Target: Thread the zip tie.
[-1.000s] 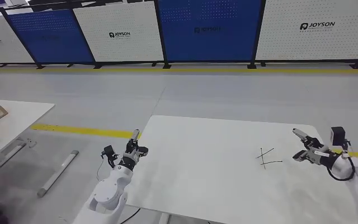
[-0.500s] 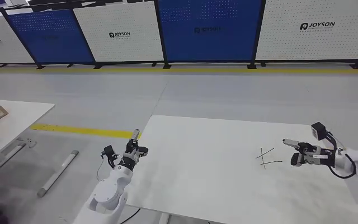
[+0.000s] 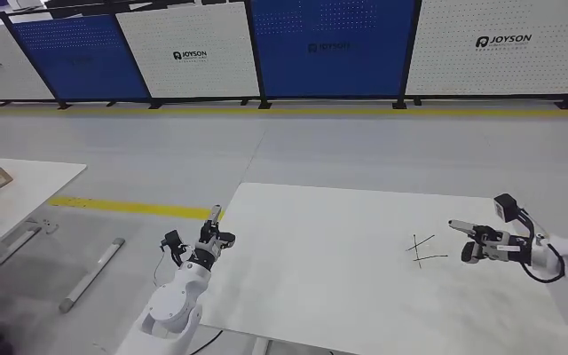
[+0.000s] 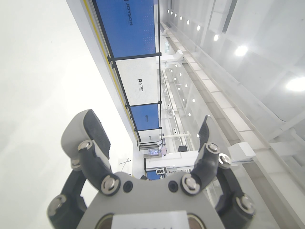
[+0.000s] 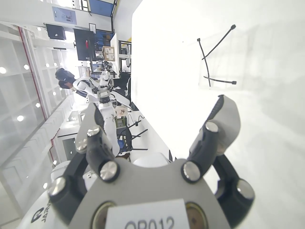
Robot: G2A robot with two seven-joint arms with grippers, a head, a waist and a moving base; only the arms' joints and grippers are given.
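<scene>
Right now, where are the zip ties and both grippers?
zip ties [image 5: 204,58]: right wrist view, where two cross.
right gripper [image 5: 156,101]: right wrist view, midway between fingertips.
left gripper [image 4: 147,114]: left wrist view, midway between fingertips.

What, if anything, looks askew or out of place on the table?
Only the three black zip ties: they lie crossed in a loose heap on the white table, ahead of the open right gripper. None looks broken or threaded yet.

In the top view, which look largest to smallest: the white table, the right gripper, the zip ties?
1. white table, by far.
2. right gripper.
3. zip ties.
</scene>
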